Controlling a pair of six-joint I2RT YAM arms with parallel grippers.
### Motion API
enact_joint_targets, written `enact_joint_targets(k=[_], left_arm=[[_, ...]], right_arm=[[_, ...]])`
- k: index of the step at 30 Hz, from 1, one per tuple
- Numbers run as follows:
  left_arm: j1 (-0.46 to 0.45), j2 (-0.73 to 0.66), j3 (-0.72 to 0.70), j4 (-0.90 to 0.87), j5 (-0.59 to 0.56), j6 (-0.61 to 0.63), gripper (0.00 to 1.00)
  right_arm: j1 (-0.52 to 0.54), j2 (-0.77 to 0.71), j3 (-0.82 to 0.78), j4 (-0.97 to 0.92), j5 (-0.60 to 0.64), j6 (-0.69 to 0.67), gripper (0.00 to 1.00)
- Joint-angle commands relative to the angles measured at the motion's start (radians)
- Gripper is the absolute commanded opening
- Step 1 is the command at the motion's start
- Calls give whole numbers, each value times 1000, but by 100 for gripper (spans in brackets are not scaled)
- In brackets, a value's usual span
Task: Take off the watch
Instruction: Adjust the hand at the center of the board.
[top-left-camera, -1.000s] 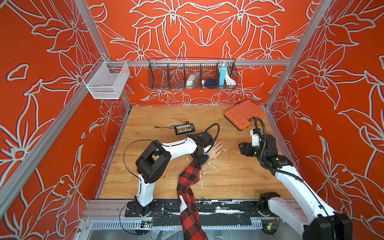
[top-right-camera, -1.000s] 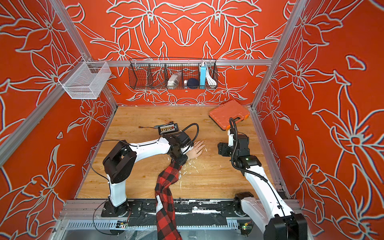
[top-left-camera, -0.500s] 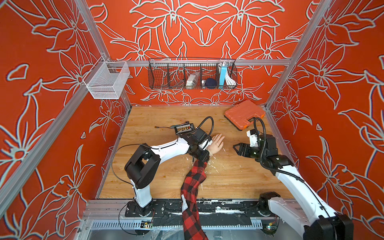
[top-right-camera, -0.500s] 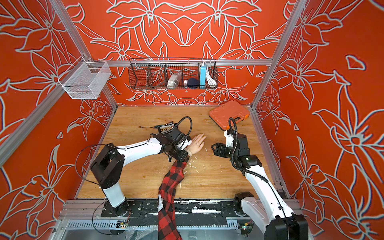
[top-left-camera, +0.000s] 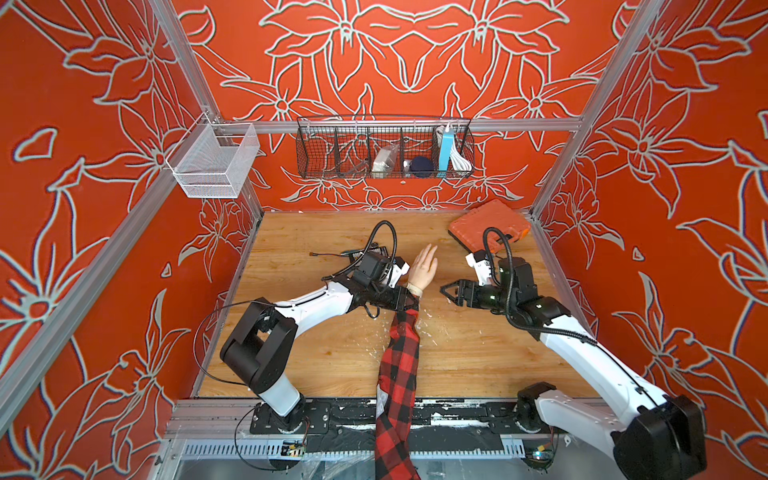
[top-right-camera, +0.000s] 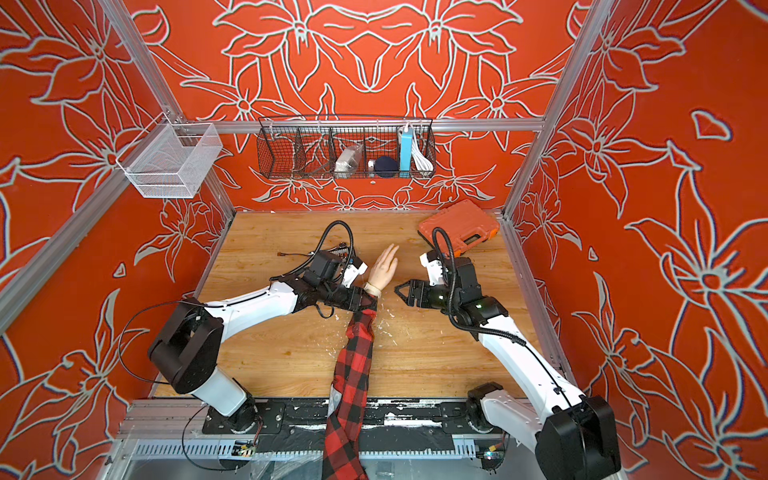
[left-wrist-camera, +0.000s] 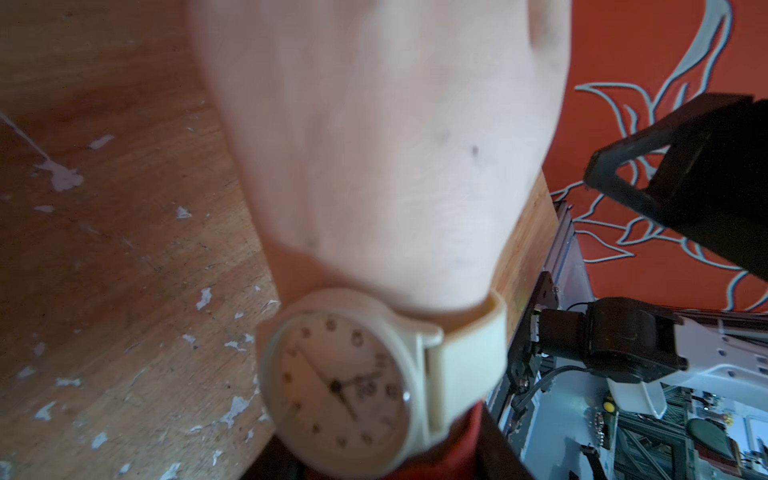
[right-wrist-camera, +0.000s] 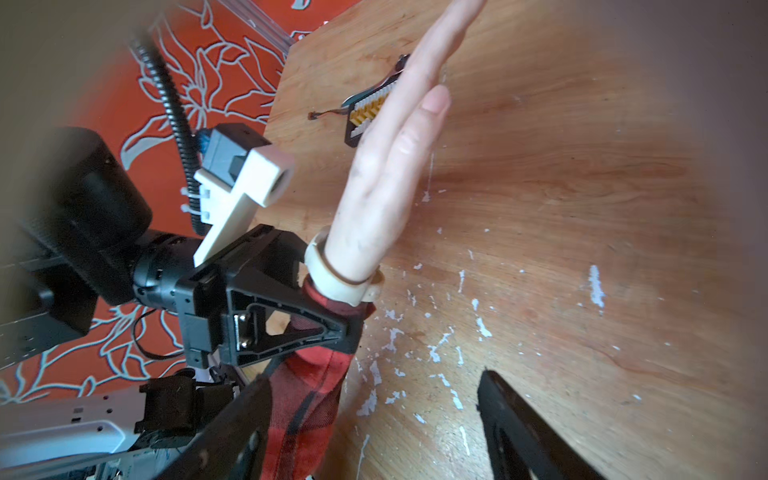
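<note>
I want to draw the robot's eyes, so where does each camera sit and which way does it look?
Top views: high overhead, looking down at the wooden table; both arms show, left end effector gripping the plaid sleeve, right end effector open.
Left wrist: on the left arm, looking closely at the watch and hand; the right end effector shows beyond.
Right wrist: on the right arm, facing the hand and left end effector; its own fingers show in the foreground.
Shared: both wrist views show the watch.
</note>
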Motion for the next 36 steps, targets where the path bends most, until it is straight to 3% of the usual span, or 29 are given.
enact_joint_targets(k=[1, 6, 13, 17, 26, 36], left_arm=[[5, -58, 8, 142, 89, -34, 38], [5, -60, -1, 150, 81, -43, 37], [4, -78, 51, -29, -75, 55, 36], [4, -82, 53, -31, -57, 68, 36], [2, -85, 22, 62, 21, 8, 36], [2, -76, 1, 154, 62, -70, 37]], right_arm=[[25, 24, 37, 57, -13, 57, 81], [54, 82, 92, 61, 4, 71, 81], [70, 163, 165, -5, 47, 53, 80], [84, 210, 180, 51, 37, 102, 80], [110, 321, 247, 84, 143, 207, 78], [183, 411, 314, 44, 264, 270, 63]])
